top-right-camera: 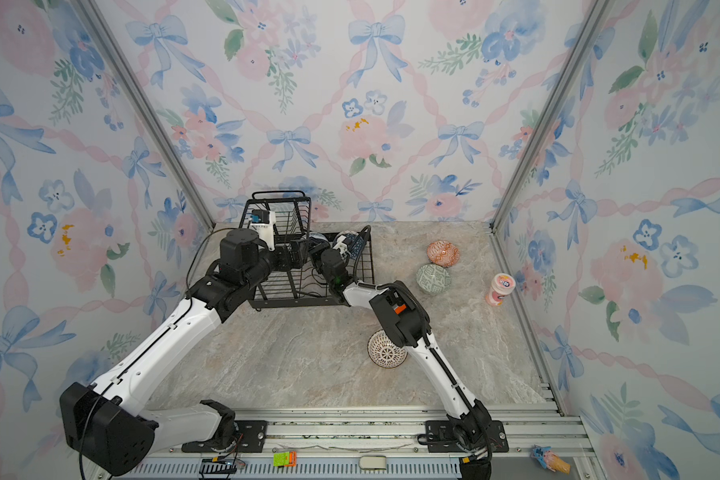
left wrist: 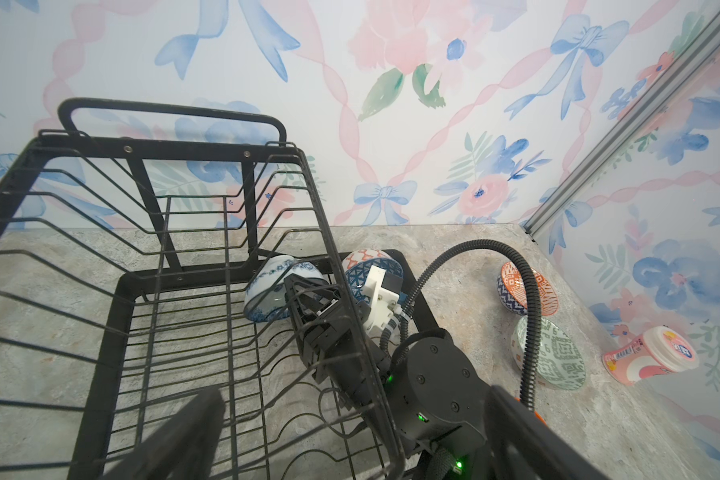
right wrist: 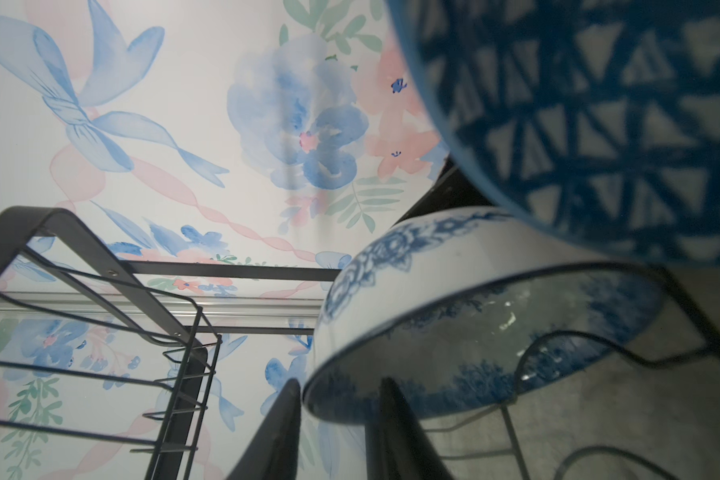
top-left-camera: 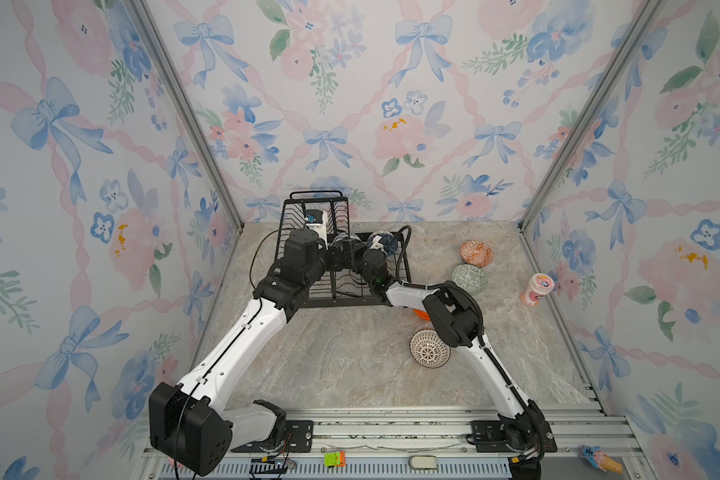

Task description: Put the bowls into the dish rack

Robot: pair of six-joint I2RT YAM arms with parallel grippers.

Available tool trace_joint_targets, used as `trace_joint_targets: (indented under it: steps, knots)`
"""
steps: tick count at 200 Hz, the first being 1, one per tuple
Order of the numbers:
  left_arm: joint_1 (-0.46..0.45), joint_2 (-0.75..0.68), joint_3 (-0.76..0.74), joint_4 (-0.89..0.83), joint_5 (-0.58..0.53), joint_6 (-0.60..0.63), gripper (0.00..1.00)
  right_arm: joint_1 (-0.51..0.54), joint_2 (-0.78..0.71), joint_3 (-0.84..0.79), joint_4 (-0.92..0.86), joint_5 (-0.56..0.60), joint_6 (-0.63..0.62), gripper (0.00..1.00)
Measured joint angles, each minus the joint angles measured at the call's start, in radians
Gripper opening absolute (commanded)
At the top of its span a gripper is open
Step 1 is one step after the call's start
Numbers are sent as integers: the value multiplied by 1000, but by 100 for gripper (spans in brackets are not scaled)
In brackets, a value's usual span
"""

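The black wire dish rack (top-left-camera: 352, 293) stands at the back left of the table. In its lower tray, a blue-white floral bowl (right wrist: 454, 299) leans on edge beside a blue geometric bowl (top-left-camera: 385, 243). My right gripper (right wrist: 337, 415) is open, one finger on each side of the floral bowl's rim, with a small gap showing. My left gripper (left wrist: 350, 449) hovers wide open by the rack's upper basket (top-left-camera: 321, 212), holding nothing. On the table lie an orange-white bowl (top-left-camera: 476, 253), a pale green bowl (top-left-camera: 470, 278), a white radial-lined bowl (top-left-camera: 429, 348) and a plain orange bowl (top-left-camera: 421, 313), mostly hidden under the right arm.
A pink cup (top-left-camera: 537, 289) stands by the right wall. The right arm's black cable (left wrist: 528, 316) loops over the rack's right edge. Patterned walls close the table in at the back and on both sides.
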Motion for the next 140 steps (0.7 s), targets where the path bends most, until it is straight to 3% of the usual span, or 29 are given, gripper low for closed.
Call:
trace_joint_targets:
  steps: [94,140]
  knots:
    - [0,0,-1,2,0,0,98,-7,-37,-77,5,-3,-13,42]
    - [0,0,-2,3,-5,0,98,-10,-117,-146,14,-5,-34,50]
